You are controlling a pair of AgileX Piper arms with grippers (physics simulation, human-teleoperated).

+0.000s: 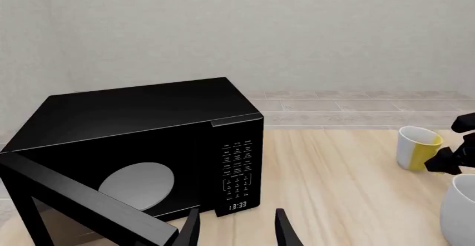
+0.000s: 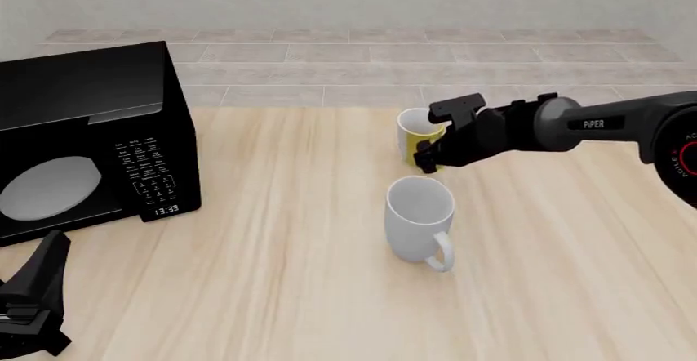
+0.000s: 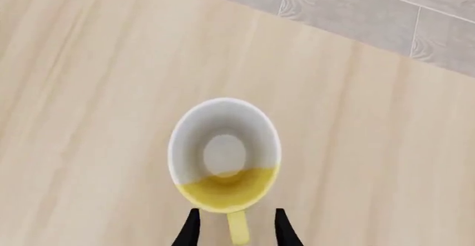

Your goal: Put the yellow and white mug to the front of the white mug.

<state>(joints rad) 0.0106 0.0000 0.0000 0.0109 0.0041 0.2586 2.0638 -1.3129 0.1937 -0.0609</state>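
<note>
The yellow and white mug (image 2: 414,132) stands upright on the table, just behind the white mug (image 2: 419,218). From above, the right wrist view shows its white inside (image 3: 224,157) and its yellow handle pointing at the camera. My right gripper (image 2: 436,138) is open with a finger on each side of that handle (image 3: 237,230), and gaps show on both sides. The white mug is upright with its handle toward the front. My left gripper (image 2: 38,296) is open and empty at the front left, far from both mugs. The left wrist view shows both mugs (image 1: 417,147) (image 1: 460,207).
A black microwave (image 2: 87,132) stands at the left of the table with a white plate inside. Its door (image 1: 82,201) hangs open close to my left gripper (image 1: 237,230). A tiled floor and a wall lie beyond the table's far edge.
</note>
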